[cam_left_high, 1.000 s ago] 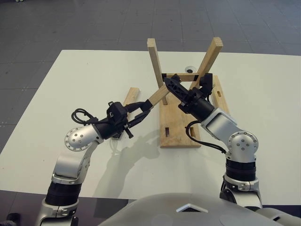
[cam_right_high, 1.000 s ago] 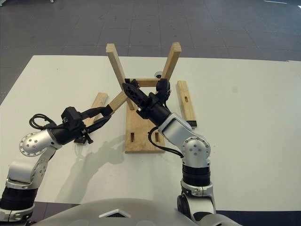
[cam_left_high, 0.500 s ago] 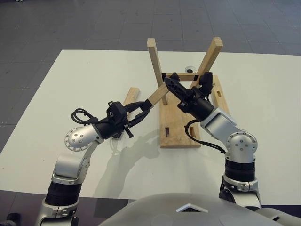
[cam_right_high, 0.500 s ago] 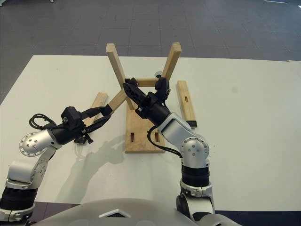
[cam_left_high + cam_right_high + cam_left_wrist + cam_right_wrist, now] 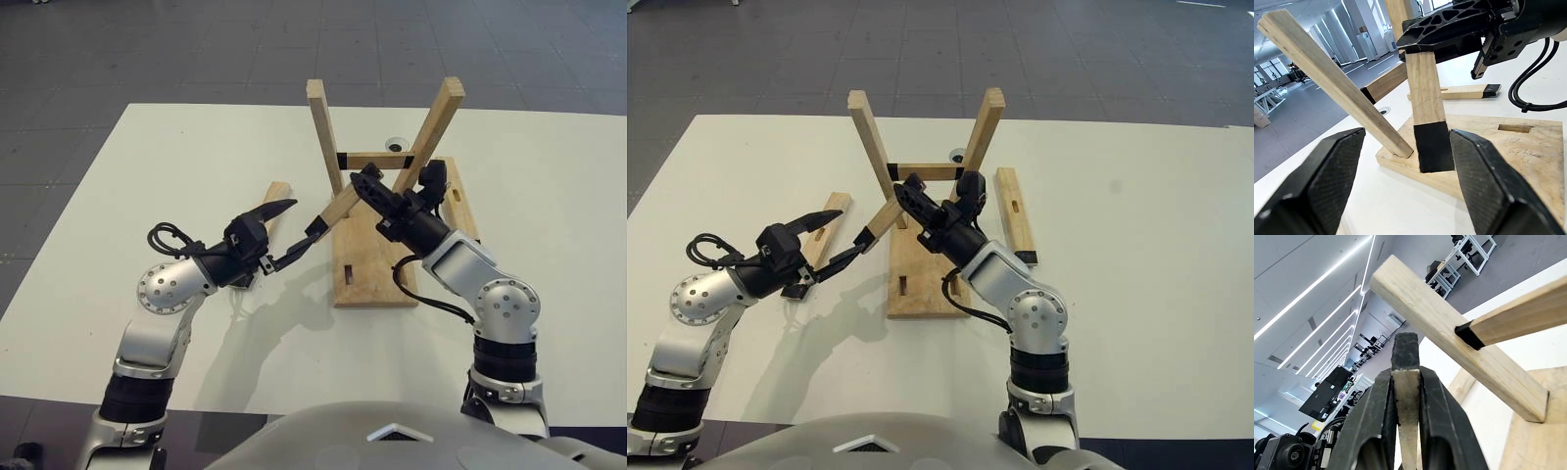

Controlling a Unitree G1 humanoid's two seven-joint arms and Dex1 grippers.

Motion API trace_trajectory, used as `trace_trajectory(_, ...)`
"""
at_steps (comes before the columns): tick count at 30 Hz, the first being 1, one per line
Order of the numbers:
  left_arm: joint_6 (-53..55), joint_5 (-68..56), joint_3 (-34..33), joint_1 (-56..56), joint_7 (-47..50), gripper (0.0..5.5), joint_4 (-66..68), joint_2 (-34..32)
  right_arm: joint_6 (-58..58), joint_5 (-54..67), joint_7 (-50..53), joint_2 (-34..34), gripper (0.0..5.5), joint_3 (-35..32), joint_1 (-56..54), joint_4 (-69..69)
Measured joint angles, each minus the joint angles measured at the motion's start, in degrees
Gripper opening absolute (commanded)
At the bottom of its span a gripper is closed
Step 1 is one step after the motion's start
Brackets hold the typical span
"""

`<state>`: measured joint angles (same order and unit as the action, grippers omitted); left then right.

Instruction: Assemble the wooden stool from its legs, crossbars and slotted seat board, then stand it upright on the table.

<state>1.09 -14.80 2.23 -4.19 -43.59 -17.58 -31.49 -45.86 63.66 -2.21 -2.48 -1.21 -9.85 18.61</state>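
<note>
Head view: left end effector (image 5: 294,223) now spread wide, backed off the second crossbar (image 5: 338,208). Right end effector (image 5: 366,186) has taken it over, clamped near its top. Handover done; seating likely next. Board (image 5: 367,269) lies mid-surface (image 5: 196,166).
Left wrist: crossbar's black end hangs in the air between the open fingers; two legs look slotted at the far end.
Right wrist: fingers (image 5: 1374,431) pinch the crossbar.

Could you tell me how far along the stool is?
Done: two legs and a crossbar stand in the seat board. In hand: right end effector grips a second crossbar over the board; left end effector open. Left: two loose pieces, then turning it upright.
</note>
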Motion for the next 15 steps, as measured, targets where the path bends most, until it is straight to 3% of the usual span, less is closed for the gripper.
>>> trace_trajectory(3,0.12,-0.10,-0.01,2.10,-0.45,3.15,2.81,0.21,0.01,-1.06,0.28,-3.92,0.41,-3.63,2.51,1.67)
trace_trajectory(8,1.45,1.79,1.17,5.77,6.86,3.15,5.66,6.54,-0.55,-1.01,0.67,-13.20,0.41,-12.28,4.82,4.48)
trace_trajectory(15,2.41,3.93,2.09,4.04,8.17,3.15,7.07,7.37,1.13,-14.21,2.88,-23.59,0.41,-17.55,2.33,-1.20)
